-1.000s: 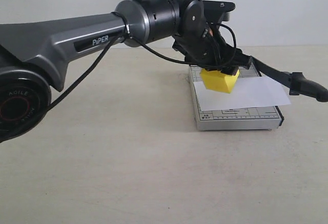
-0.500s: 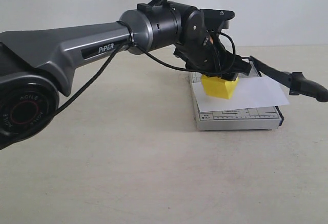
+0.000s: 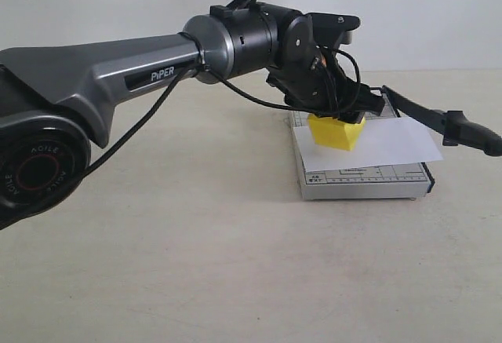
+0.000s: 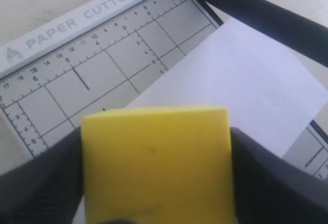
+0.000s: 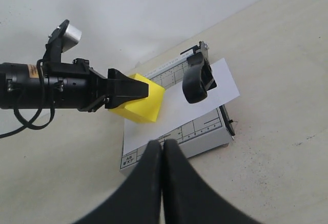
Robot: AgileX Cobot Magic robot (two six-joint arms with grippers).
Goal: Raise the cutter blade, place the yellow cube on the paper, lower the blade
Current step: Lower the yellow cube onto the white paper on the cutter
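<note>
The cutter blade (image 3: 423,114) is up, and the left pincer (image 3: 341,112) squeezes the yellow cube (image 3: 336,133) from two sides, low on the white paper (image 3: 392,145) that lies on the grey cutter board (image 3: 361,178). I cannot tell if the cube touches the paper, but this looks like the putting-down step. Next the left pincer should let go and lift away so the blade can come down, while the right pincer (image 5: 163,149) hangs closed and empty above the tabletop (image 3: 196,264).
</note>
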